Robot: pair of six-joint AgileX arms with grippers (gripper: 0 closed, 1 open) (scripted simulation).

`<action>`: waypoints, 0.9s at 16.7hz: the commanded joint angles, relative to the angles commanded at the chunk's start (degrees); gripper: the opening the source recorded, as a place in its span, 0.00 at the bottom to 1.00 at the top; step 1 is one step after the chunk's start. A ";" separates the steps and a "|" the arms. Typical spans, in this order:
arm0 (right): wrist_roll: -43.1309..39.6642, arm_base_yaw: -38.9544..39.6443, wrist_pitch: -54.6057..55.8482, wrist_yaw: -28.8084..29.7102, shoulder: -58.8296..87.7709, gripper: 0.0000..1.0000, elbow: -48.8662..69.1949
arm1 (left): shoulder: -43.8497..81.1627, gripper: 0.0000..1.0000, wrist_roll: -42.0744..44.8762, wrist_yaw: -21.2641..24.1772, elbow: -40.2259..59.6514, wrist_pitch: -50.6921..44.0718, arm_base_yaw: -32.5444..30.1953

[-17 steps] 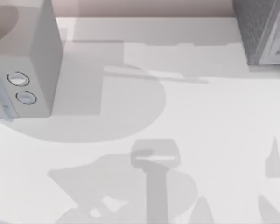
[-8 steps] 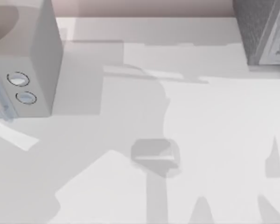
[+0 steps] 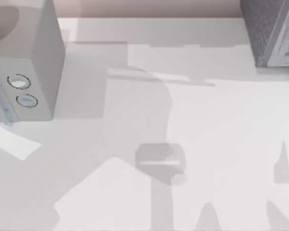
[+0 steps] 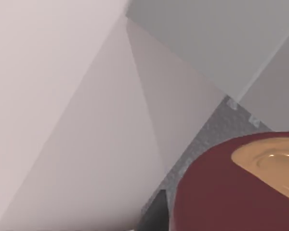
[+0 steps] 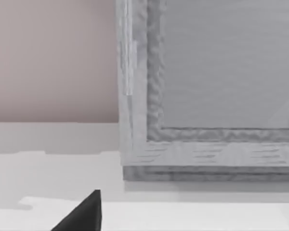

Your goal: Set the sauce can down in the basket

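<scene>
Presently the sauce can sits close under the left wrist camera, top face up, grey textured surface beside it. Left fingers' state: cannot tell. Right arm idle near grey box.

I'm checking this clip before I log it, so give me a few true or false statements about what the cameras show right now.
1. The sauce can shows a dark red side and a golden top in the left wrist view. True.
2. A grey box with two round dials stands at the table's left side in the top view. True.
3. The sauce can stands in the middle of the table in the top view. False: only shadows lie there.
4. The right wrist view is dark. False: it shows a grey framed panel.
</scene>
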 joint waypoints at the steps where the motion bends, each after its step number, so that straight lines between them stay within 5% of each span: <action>1: 0.00 0.00 0.00 0.00 0.00 1.00 0.00 | 1.37 0.00 -1.33 1.58 0.46 -1.23 1.68; 6: 0.00 0.00 0.00 0.00 0.00 1.00 0.00 | 13.82 0.00 -12.44 17.80 0.50 -12.93 18.38; 15: 0.00 0.00 0.00 0.00 0.00 1.00 0.00 | 39.77 0.00 -33.86 71.16 -6.85 -35.69 70.92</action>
